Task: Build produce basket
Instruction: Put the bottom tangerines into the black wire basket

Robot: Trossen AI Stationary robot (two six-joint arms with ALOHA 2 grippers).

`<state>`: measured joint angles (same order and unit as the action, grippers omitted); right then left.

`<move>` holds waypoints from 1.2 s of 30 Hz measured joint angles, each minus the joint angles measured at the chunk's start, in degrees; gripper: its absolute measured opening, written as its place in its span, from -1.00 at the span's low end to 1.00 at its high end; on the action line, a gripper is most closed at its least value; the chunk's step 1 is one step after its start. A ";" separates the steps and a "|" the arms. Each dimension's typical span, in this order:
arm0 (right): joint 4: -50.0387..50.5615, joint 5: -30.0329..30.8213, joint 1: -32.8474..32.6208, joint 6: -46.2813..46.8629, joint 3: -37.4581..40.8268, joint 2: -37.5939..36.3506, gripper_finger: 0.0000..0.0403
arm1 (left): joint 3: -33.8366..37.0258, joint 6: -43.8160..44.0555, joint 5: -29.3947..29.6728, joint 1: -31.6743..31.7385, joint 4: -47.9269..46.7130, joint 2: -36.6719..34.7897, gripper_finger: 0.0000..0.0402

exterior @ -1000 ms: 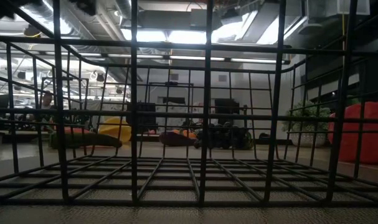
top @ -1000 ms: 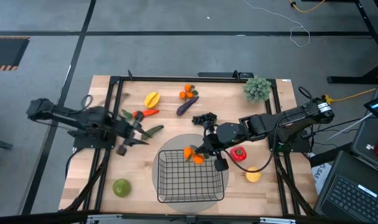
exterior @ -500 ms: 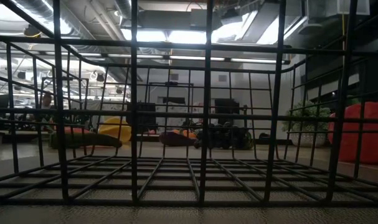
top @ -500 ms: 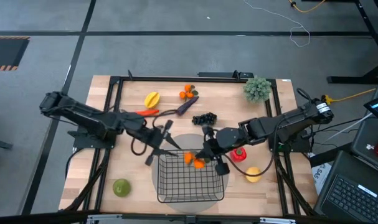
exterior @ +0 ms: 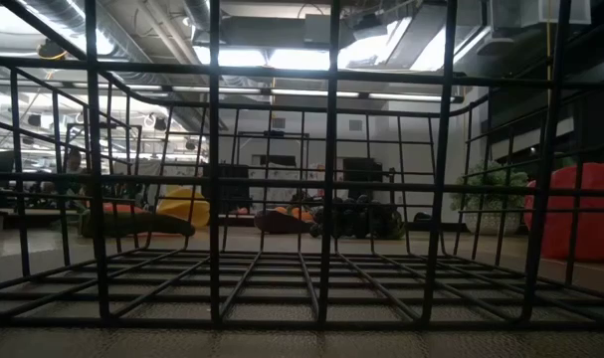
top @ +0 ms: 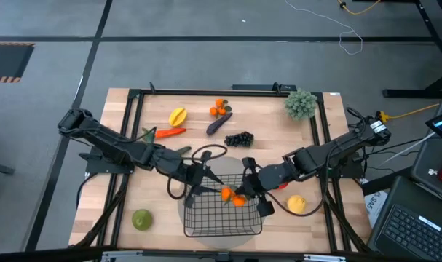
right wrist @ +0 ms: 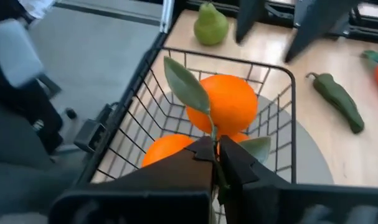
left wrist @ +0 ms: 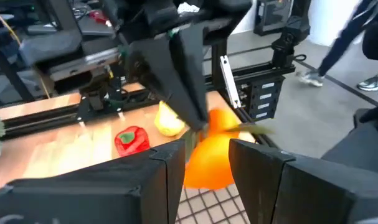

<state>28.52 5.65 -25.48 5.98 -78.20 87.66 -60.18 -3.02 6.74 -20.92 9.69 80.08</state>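
Over basket [top: 222, 212]: right claw [top: 244, 194] pinching oranges [top: 231, 196]; no legible writing.

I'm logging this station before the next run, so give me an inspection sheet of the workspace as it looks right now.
Surface: wooden table, grey round mat under basket.
Job's things: basket holds no loose produce; carrot, starfruit, eggplant, grapes, lemon, pear outside.
Clutter: bushy ball.
Grippers: right gripper pinches oranges by the stem over the basket; left gripper open at the basket's rim.
Cables: loops along both arms.
Surroundings: a person's legs beyond the table.
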 joint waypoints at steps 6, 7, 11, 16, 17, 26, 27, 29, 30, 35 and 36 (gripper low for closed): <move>-1.70 5.65 -2.48 4.53 1.44 0.00 -1.00 | -4.28 5.62 -0.25 -0.21 -1.83 4.05 -0.44; -1.78 6.74 -2.84 5.39 1.64 0.00 -1.00 | -4.71 5.80 -0.25 -0.20 -1.91 4.53 -0.44; -1.66 8.26 -3.53 7.34 1.67 0.00 -1.00 | -6.40 6.93 0.18 -0.27 -6.32 5.07 -0.44; -2.14 11.44 -3.67 11.71 1.67 0.94 -1.00 | -7.19 13.41 2.20 -0.26 -11.69 5.07 -0.44; -2.09 12.14 -3.67 11.90 1.67 1.42 -1.00 | -7.19 13.54 2.59 -0.42 -11.90 5.07 -0.44; -8.67 12.85 -3.65 11.73 1.67 7.00 -1.00 | -7.28 17.36 4.73 -2.21 -16.02 5.07 -0.44; -9.09 12.95 -3.65 11.75 1.67 7.31 -1.00 | -7.28 18.14 4.77 -2.39 -16.56 5.08 -0.44; -9.93 14.65 -3.65 11.73 1.67 7.71 -1.00 | -7.28 19.40 4.73 -2.69 -16.86 5.93 -0.44; -10.09 15.94 -3.65 11.71 1.67 7.81 -1.00 | -7.28 19.45 4.73 -2.91 -17.17 6.33 -0.44; -10.87 18.54 -3.58 11.47 1.67 7.82 -1.00 | -7.30 20.05 4.74 -3.12 -16.37 8.87 -0.44; -11.22 18.56 -3.56 11.47 1.67 7.82 -1.00 | -7.30 20.74 4.77 -2.98 -16.31 9.38 -0.44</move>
<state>17.30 24.21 -29.04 17.45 -76.53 95.48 -67.48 17.72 11.51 -23.90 -6.62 89.45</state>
